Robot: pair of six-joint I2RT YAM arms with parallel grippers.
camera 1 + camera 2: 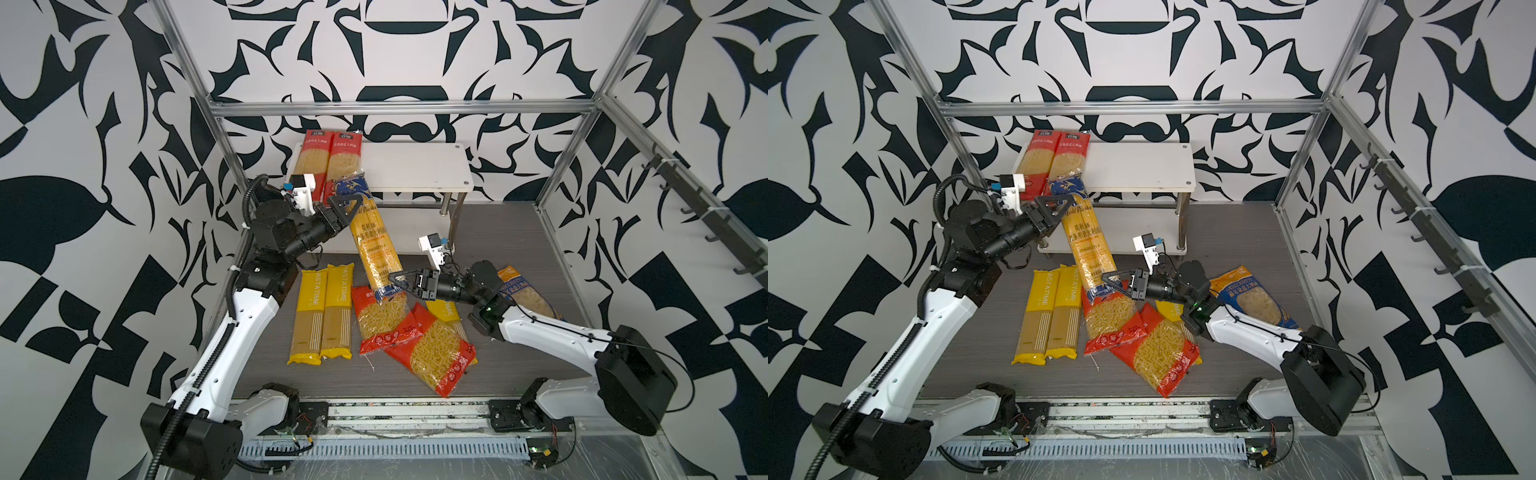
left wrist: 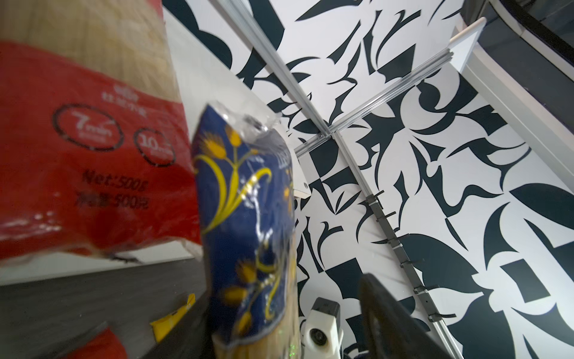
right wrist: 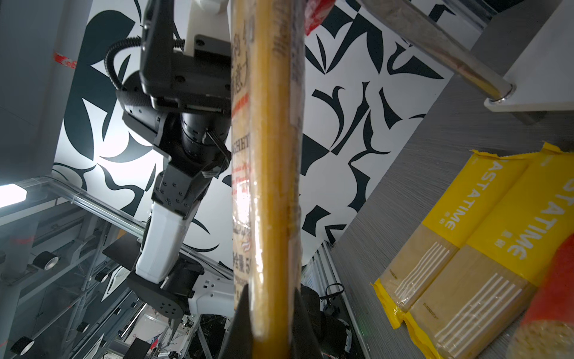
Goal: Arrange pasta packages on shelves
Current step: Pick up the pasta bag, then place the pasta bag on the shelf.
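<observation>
Two red spaghetti packs [image 1: 345,156] lie on the shelves' [image 1: 415,166] top board. Your blue spaghetti pack [image 1: 372,237] slants up to its front edge, right gripper [image 1: 392,279] clamped on the lower end, left gripper [image 1: 353,208] spread around the upper end.
</observation>
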